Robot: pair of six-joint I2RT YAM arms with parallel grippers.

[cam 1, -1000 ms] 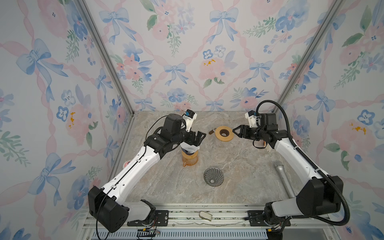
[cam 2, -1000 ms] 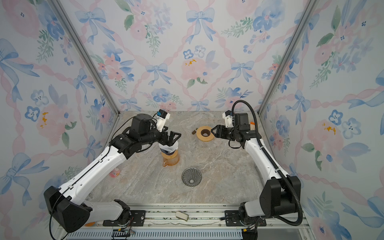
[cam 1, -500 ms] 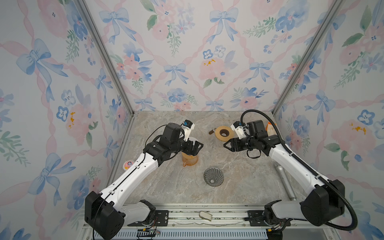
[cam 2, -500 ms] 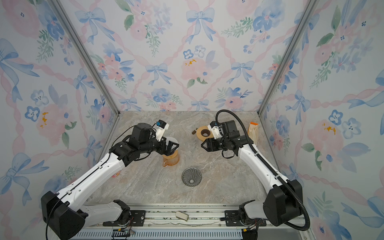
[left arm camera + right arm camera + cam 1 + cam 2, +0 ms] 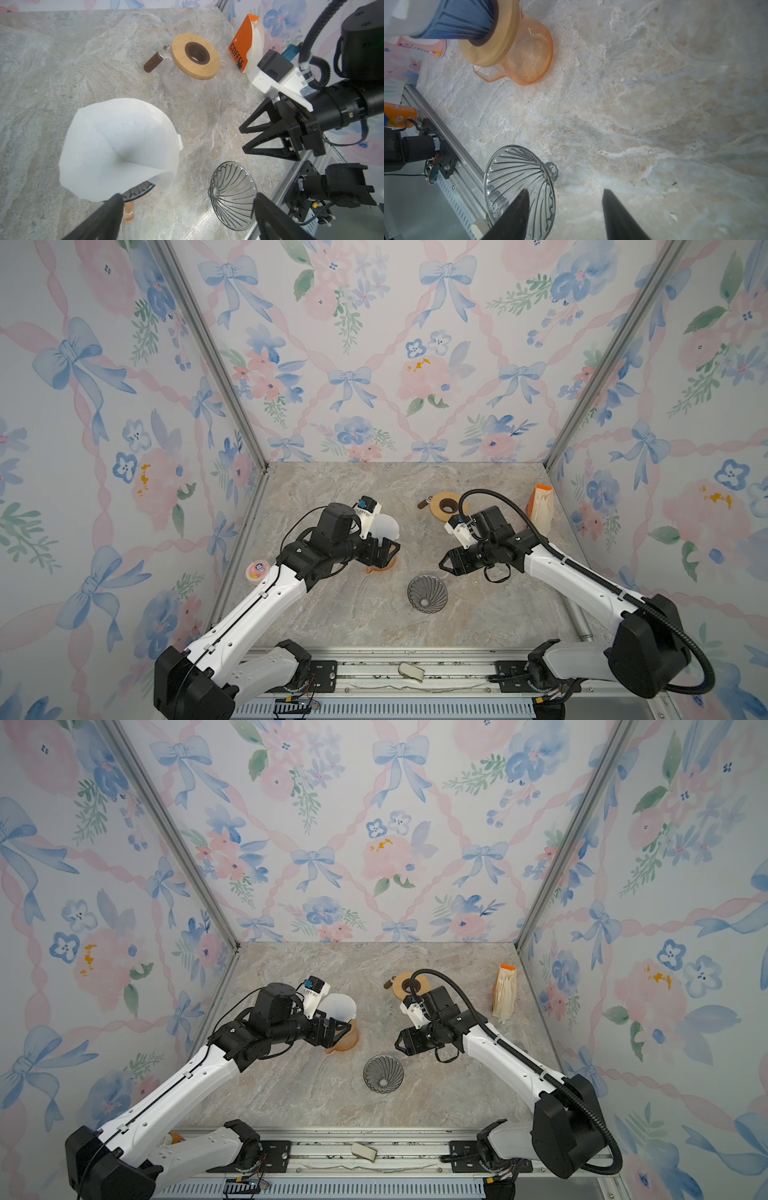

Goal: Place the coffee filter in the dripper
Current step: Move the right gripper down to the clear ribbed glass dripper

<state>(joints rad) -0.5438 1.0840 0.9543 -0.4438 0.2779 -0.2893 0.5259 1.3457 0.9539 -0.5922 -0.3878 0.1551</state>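
A white paper coffee filter (image 5: 118, 149) stands open as a cone in a dark blue ribbed dripper (image 5: 456, 22), which sits on a wooden collar over an orange pitcher (image 5: 529, 52). My left gripper (image 5: 187, 199) is open wide and well above the table, with one fingertip by the filter's rim and nothing held. In both top views the filter (image 5: 384, 526) shows behind the left gripper (image 5: 390, 551). A clear glass dripper (image 5: 427, 593) stands upright at centre front. My right gripper (image 5: 564, 193) is open just above it, with one finger in front of its rim (image 5: 519, 187).
A glass carafe with a wooden collar (image 5: 446, 506) and dark handle stands at the back. An orange coffee filter pack (image 5: 540, 506) leans near the right wall. A pink-lidded tub (image 5: 257, 571) sits at the left edge. A metal cylinder (image 5: 579, 620) lies front right, by the front rail.
The left gripper dropped from above the filter to beside its rim. The right gripper swung from the back by the carafe down to the glass dripper, its jaws narrowing a little.
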